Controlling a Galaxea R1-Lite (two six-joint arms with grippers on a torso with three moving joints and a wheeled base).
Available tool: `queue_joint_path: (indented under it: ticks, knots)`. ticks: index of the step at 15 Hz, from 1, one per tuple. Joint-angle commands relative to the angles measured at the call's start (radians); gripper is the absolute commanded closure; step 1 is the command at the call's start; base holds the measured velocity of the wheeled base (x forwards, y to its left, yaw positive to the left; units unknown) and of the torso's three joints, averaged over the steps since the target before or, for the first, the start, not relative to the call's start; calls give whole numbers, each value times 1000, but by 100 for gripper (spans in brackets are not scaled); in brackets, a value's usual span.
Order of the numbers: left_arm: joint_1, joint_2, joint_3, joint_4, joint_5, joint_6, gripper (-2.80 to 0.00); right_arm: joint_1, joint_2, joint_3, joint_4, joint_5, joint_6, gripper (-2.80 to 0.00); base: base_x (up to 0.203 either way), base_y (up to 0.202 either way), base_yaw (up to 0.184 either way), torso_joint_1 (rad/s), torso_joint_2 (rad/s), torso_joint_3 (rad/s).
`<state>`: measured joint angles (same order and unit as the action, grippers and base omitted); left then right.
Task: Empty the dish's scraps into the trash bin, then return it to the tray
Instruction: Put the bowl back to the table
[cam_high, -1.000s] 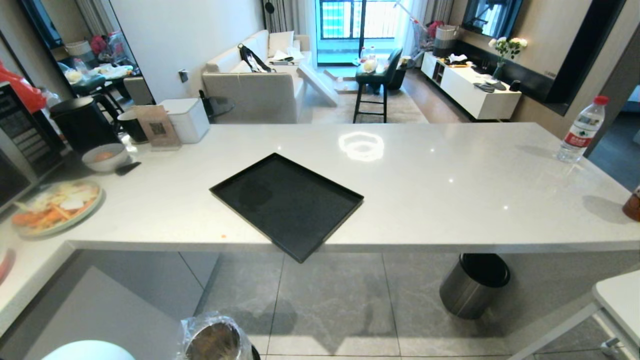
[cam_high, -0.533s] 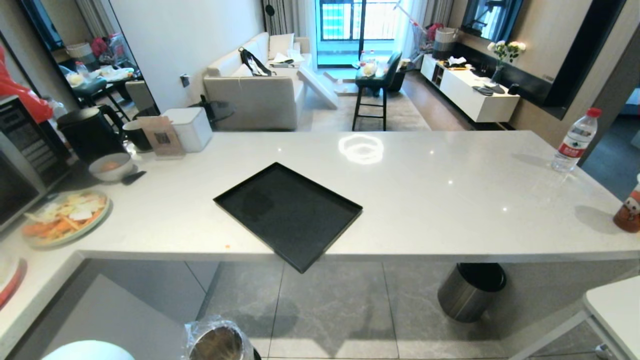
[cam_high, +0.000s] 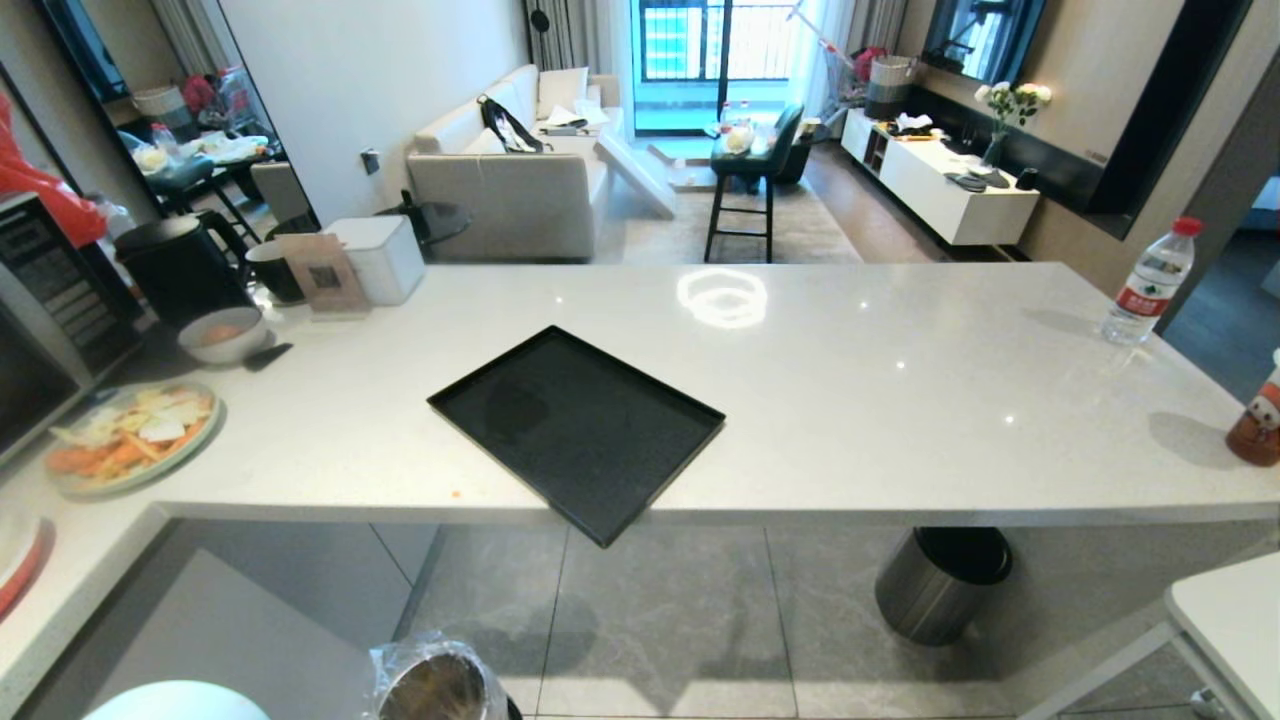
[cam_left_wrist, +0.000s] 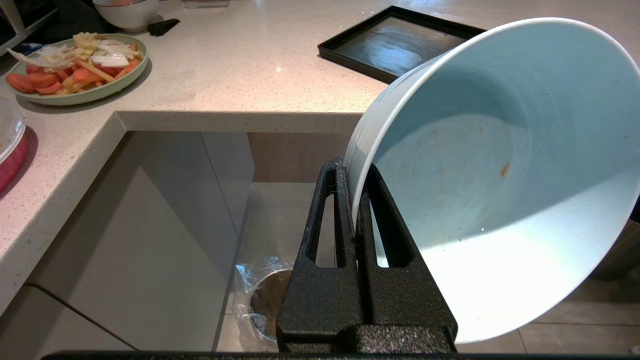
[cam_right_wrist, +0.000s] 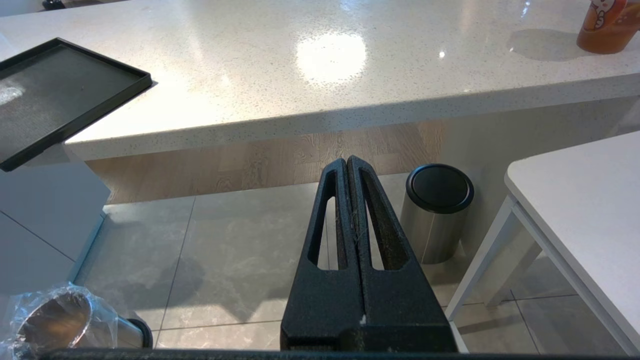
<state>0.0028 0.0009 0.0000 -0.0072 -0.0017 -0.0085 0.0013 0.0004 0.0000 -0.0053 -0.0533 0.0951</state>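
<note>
One dish (cam_left_wrist: 495, 175) pinched in left gripper (cam_left_wrist: 354, 200); one tray (cam_high: 577, 426), one trash bin (cam_high: 437, 685).

Wide bare stretch of counter (cam_high: 900, 400) right of the tray (cam_high: 577, 430) — open all the way to the water bottle (cam_high: 1140, 283) at the far right. Crowded at the left end: green plate (cam_high: 130, 437), grey-white bowl (cam_high: 221, 334), black kettle (cam_high: 180, 270). Below the counter edge, trash bin (cam_high: 437, 683) on open floor — dark-grey bin (cam_high: 940, 585) well apart to the right.
</note>
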Motion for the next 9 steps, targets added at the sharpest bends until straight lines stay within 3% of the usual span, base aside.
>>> queue_joint_path:
  ticks: [1,9]
  knots:
    - [0,1,0,0,0,-1,0,0,0,0,-1,0,0,0,0,0,0,0,0,0]
    - [0,1,0,0,-1,1,0,0,0,0,-1,1,0,0,0,0,0,0,0,0]
